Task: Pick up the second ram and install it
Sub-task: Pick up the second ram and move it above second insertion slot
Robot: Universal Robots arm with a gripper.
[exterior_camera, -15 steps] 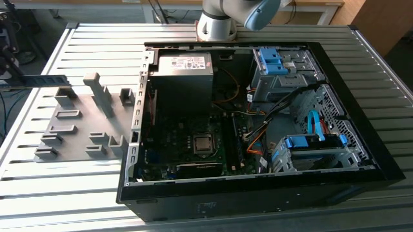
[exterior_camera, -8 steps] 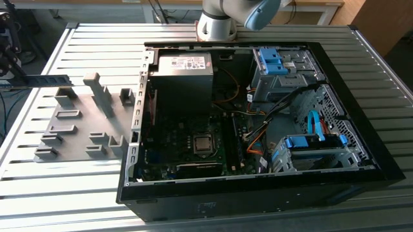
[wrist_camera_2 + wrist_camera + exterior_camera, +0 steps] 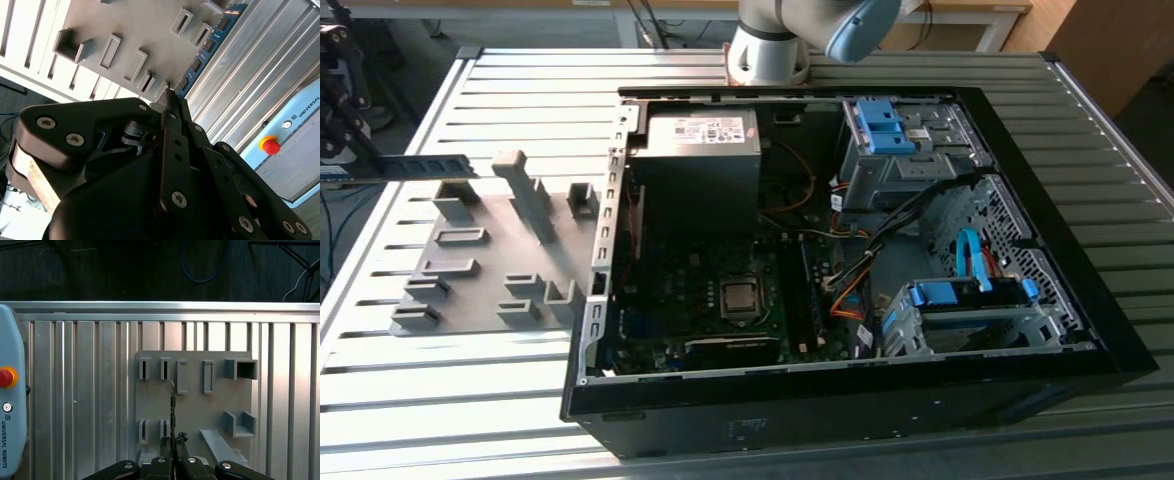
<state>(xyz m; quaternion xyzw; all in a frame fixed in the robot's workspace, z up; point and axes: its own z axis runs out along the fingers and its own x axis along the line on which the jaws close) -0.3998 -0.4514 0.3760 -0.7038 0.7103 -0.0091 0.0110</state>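
Gripper (image 3: 172, 102), clenched on one end of second ram (image 3: 206, 44), which hung edge-down above grey slotted tray (image 3: 200, 400), not touching it. You needed a square, firm pinch and a level stick here: a thin board looked apt to twist or slip

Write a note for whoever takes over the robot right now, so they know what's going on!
Pincer: shut on the second ram, gripping it at one end.
Where: the second ram hangs in the air over the grey tray, at the exterior view's left. The open computer case lies to the tray's right in that view.
Done: the stick is picked up.
Left: it is not yet in the motherboard.
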